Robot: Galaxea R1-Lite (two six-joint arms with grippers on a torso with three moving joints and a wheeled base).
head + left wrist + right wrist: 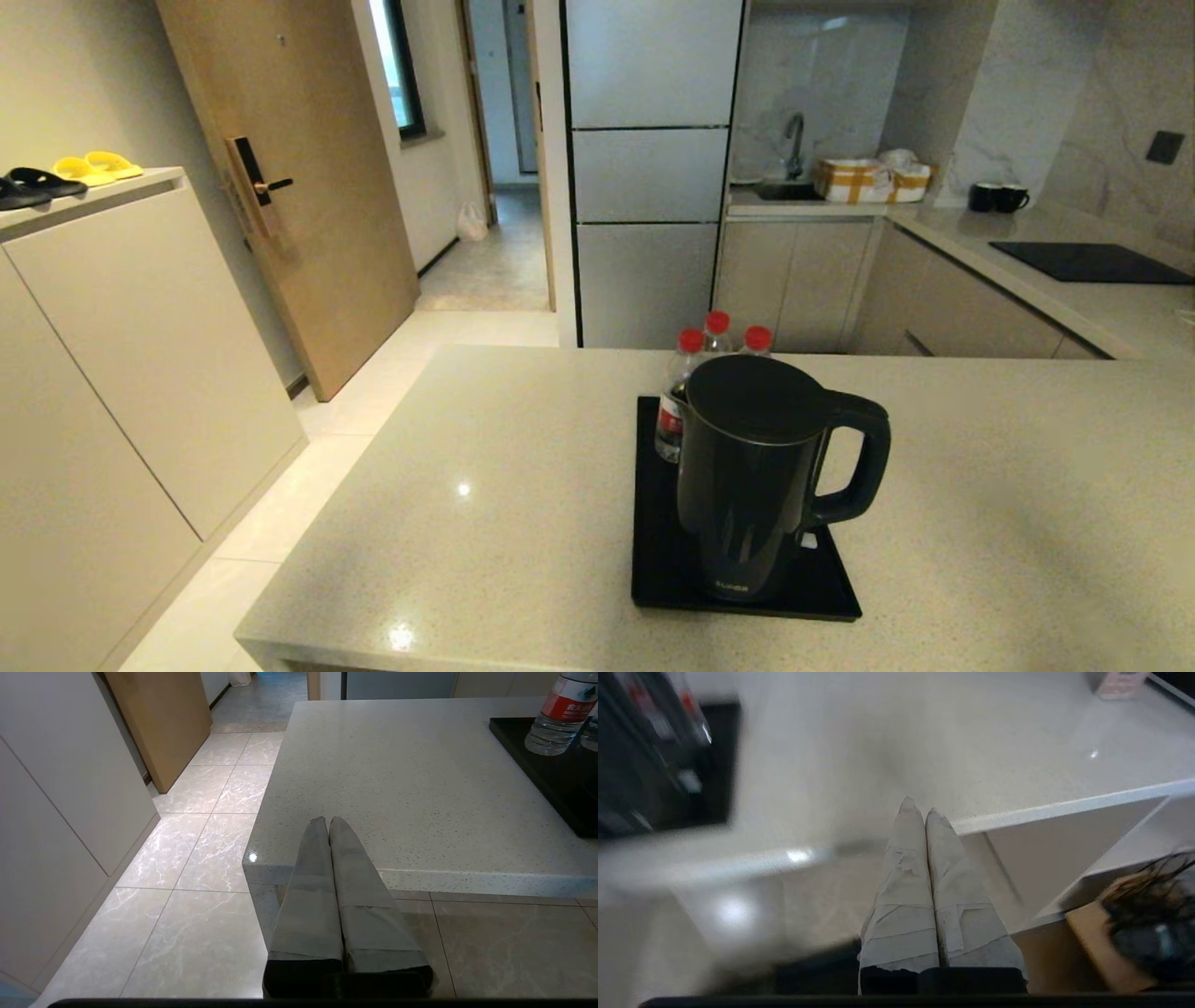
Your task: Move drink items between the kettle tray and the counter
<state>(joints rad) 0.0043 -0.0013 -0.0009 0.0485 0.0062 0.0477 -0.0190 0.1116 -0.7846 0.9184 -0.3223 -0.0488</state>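
Note:
The tall matte black kettle [761, 471] stands upright on the glossy black kettle tray [653, 560], handle to the right, on the beige speckled counter [467, 523]. Three red-capped water bottles [714, 341] stand on the tray behind it. No gripper shows in the head view. My left gripper [327, 820] is shut and empty, near the counter's front left corner, with the tray [551, 774] and a bottle [558, 716] off to the side. My right gripper [920, 807] is shut and empty by the counter's front edge, the kettle [630, 751] blurred off to one side.
A black hob panel [1088, 261] lies in the side counter at the right, with two black mugs [997, 197] and boxes [864, 179] by the sink behind. A cream cabinet [112, 308] with slippers stands left. Tiled floor [187, 868] lies beyond the counter's left edge.

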